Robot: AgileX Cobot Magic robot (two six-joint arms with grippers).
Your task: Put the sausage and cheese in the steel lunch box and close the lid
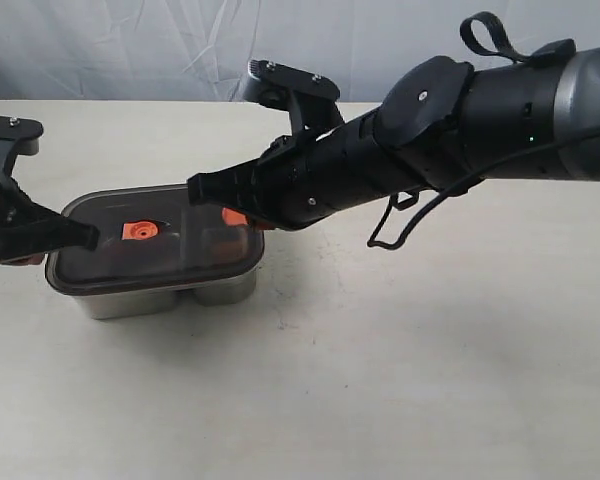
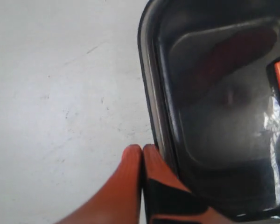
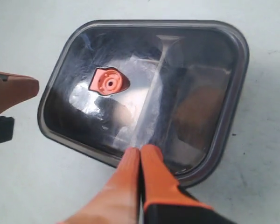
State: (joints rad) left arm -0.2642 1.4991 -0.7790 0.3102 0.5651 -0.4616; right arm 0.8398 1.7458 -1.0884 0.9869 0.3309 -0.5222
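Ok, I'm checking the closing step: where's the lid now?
Exterior view: the lid sits on the lunch box, left of centre, with the left gripper and right gripper at its edges.

Lab-like robot test setup (staged, plain): scuffed pale tabletop [image 1: 430, 390], creased white sheet [image 1: 130, 50] behind.

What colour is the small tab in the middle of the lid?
Orange; the tab shows best in the right wrist view.

We see a pale, off-white table [image 1: 430, 380] with faint scuffs and small dark marks. One item rests directly on it: the steel lunch box [image 1: 140, 300], standing flat at the exterior view's left.
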